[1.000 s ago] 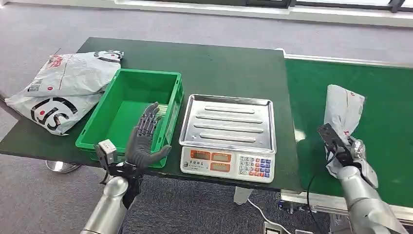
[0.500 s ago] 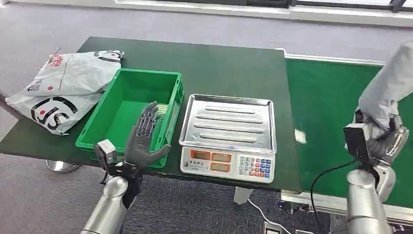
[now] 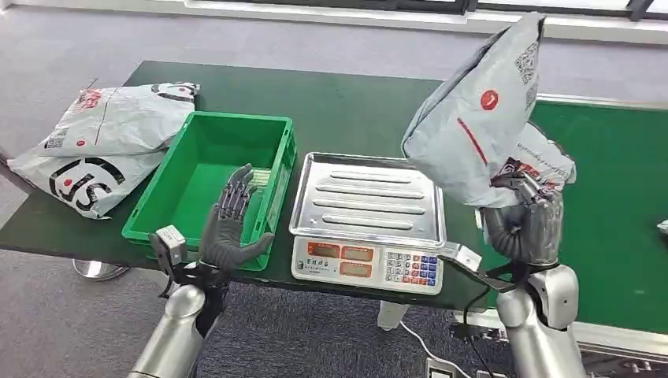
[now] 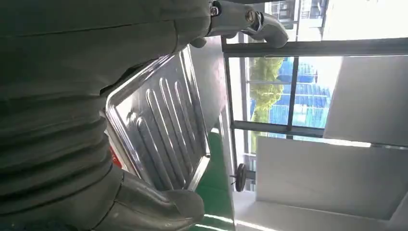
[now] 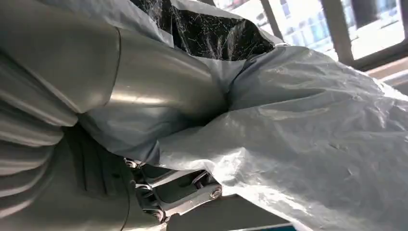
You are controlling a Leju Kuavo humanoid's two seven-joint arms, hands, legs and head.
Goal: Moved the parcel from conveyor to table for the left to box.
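Two views differ: the head view shows the right robot hand [image 3: 526,224] grasping the grey parcel [image 3: 480,118] above the scale [image 3: 369,213], left robot hand [image 3: 230,228] spread, empty; the right wrist view shows its crinkled plastic.

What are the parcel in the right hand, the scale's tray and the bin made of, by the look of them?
Parcel: thin grey plastic film, probably a poly mailer; it creases and crumples where the right hand grips it.
Scale tray: bare metal, likely stainless steel; shiny, with pressed ribs.
Bin: rigid green moulded plastic, smooth.

The parcel [image 3: 480,118] hides the scale tray's [image 3: 366,197] far right corner and the right hand's [image 3: 526,224] fingertips.
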